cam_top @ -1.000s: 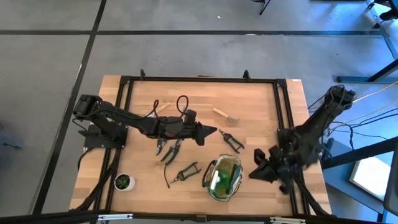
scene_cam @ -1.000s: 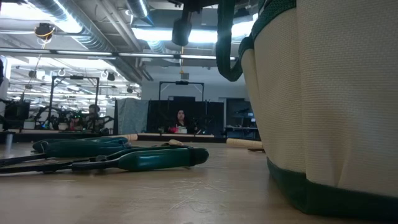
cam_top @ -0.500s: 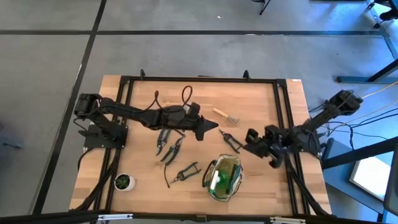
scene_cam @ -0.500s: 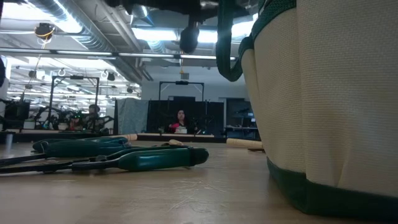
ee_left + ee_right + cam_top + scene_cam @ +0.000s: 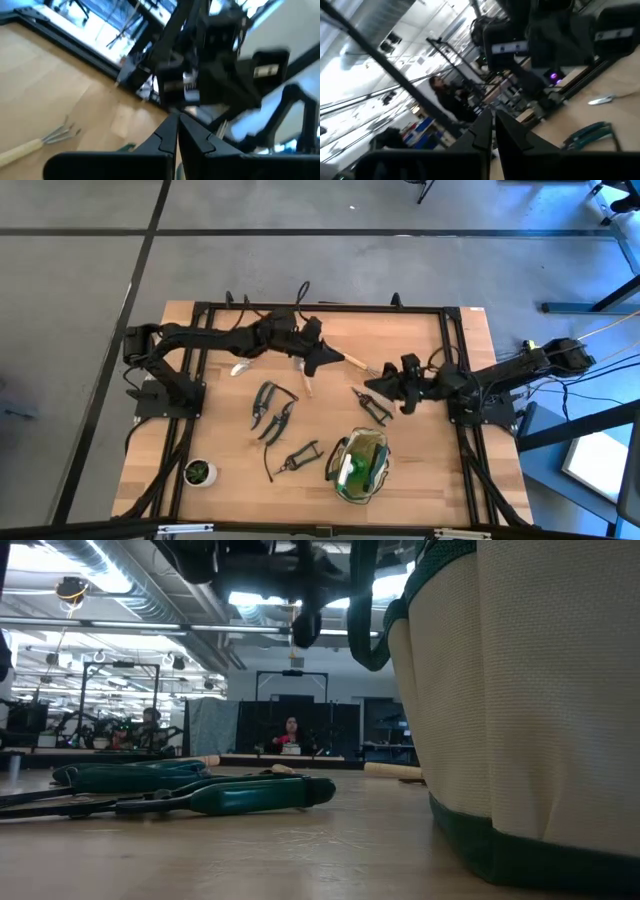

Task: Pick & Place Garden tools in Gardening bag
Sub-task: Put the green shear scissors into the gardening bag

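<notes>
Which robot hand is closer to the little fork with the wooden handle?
It's close, but the right one looks nearer. The right gripper is just beside the fork's prongs. The left gripper is at the handle end, a bit further off.

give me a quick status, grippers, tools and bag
Left gripper shut, empty, raised over the table's far side. Right gripper shut, empty, beside the hand fork. Shears on table; gardening bag upright, near edge. Nothing blocking.

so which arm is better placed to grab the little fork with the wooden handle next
Probably the right. In the high view the right gripper sits shut just beside the fork's tines, while the left gripper hovers shut near its handle end. Either could reach it, but the right arm is also nearer the gardening bag.
</notes>
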